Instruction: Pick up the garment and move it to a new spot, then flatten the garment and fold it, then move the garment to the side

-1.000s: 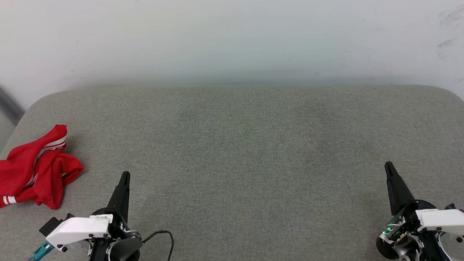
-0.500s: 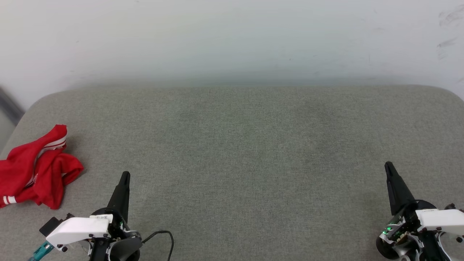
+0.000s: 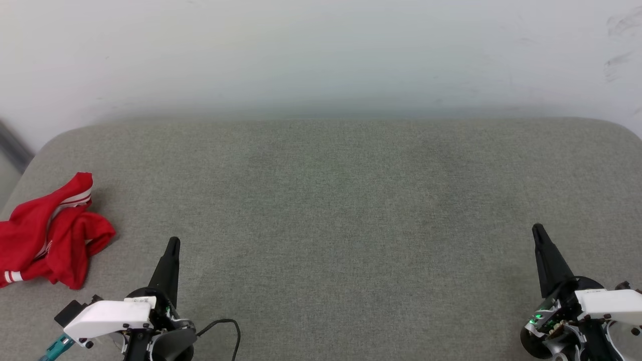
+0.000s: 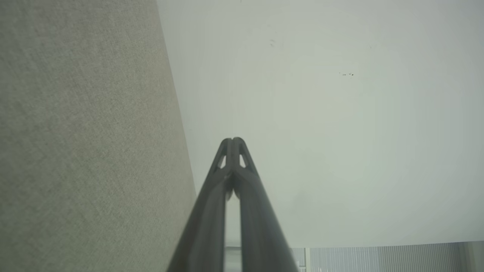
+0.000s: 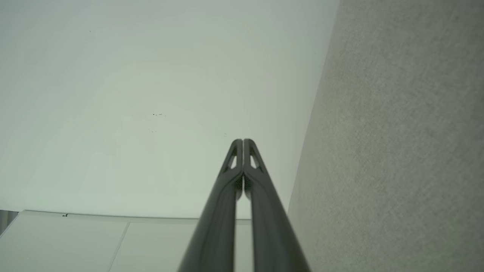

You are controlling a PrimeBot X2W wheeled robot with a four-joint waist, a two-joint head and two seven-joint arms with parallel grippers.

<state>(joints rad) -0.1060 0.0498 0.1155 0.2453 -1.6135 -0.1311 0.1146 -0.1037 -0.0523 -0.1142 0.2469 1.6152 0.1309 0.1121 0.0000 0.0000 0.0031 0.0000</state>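
Left end effector (image 3: 172, 242) has its two dark fingers pressed together at the tips and grips nothing; right end effector (image 3: 537, 229) is likewise closed and empty. The garment (image 3: 50, 235), red with a white stripe and red-white striped trim, lies crumpled at the left edge of the grey fabric counter (image 3: 341, 200), near the left end effector but apart from it. A small white label (image 3: 140, 300) on the left wrist is too small to read. A pale wall (image 3: 321, 50) stands behind.
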